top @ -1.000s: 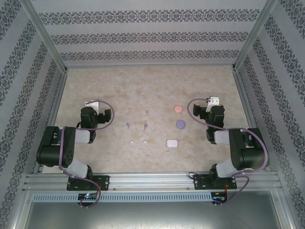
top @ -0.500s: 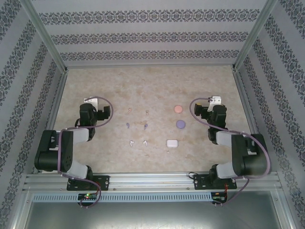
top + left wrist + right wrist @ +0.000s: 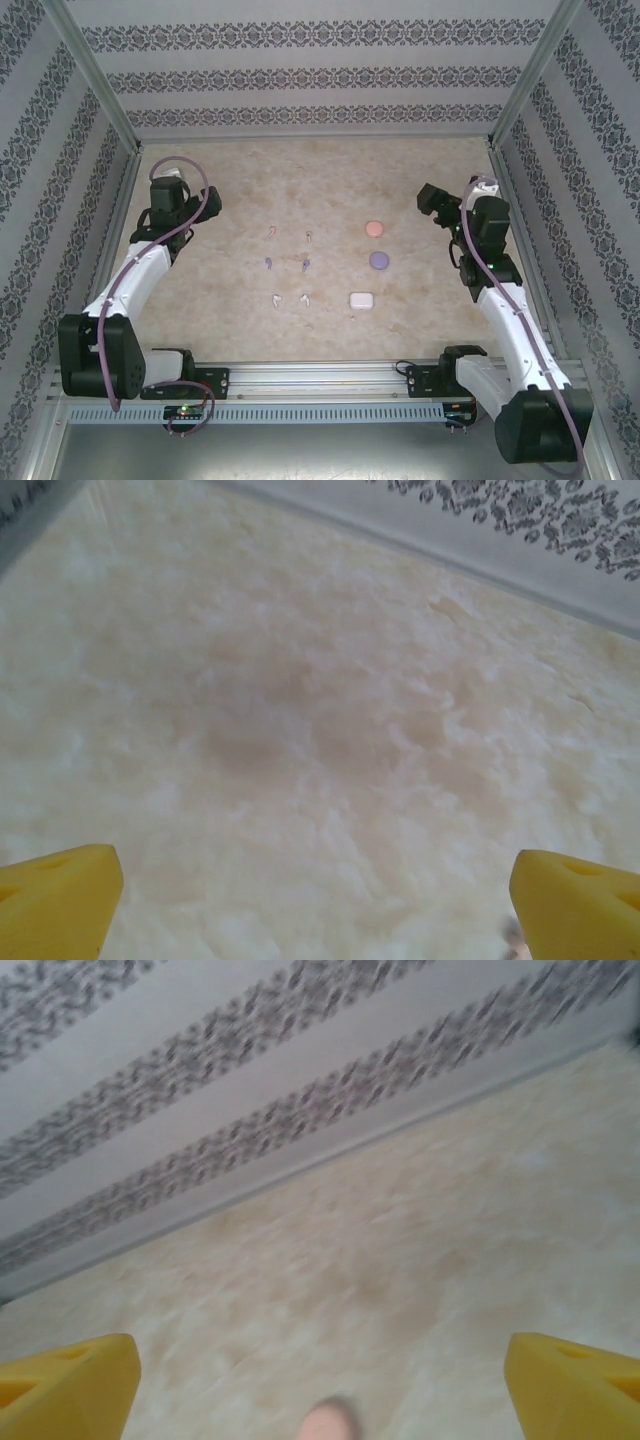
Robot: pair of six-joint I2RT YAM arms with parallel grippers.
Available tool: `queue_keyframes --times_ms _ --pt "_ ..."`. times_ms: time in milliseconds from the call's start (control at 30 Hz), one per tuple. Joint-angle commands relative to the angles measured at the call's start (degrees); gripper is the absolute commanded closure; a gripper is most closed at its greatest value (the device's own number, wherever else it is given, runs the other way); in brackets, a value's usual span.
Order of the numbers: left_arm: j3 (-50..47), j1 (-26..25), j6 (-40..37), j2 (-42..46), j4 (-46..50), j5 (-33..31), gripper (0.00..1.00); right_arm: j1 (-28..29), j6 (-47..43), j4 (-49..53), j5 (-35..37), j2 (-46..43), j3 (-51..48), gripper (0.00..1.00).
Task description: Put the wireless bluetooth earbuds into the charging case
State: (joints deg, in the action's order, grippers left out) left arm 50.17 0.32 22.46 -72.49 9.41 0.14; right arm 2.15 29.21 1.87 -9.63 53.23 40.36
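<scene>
You held the left hand [image 3: 318,900] and right hand [image 3: 318,1385] each spread open and empty, the earbuds [image 3: 305,266] lying loose on the tabletop [image 3: 320,180] left of the cases [image 3: 379,260].

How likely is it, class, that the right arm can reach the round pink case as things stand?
Probably yes: the right gripper hangs open beside the pink case, with bare table between them and nothing in the way.

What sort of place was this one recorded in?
Probably a purpose-built lab recording cell: wallpapered panels box in a marble-look tabletop, two robot arms sit bolted to an aluminium rail, and earbuds and cases lie in neat rows.
</scene>
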Motion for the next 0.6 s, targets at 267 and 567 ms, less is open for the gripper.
queue_keyframes --times_ms 267,567 --pt "3.3 -5.0 19.8 -0.7 16.8 9.4 0.01 25.9 10.9 39.7 9.3 9.9 7.9 0.18" --pt "-1.7 -10.6 24.6 3.2 14.3 6.8 0.01 38.7 15.6 46.0 15.1 27.1 15.1 0.2"
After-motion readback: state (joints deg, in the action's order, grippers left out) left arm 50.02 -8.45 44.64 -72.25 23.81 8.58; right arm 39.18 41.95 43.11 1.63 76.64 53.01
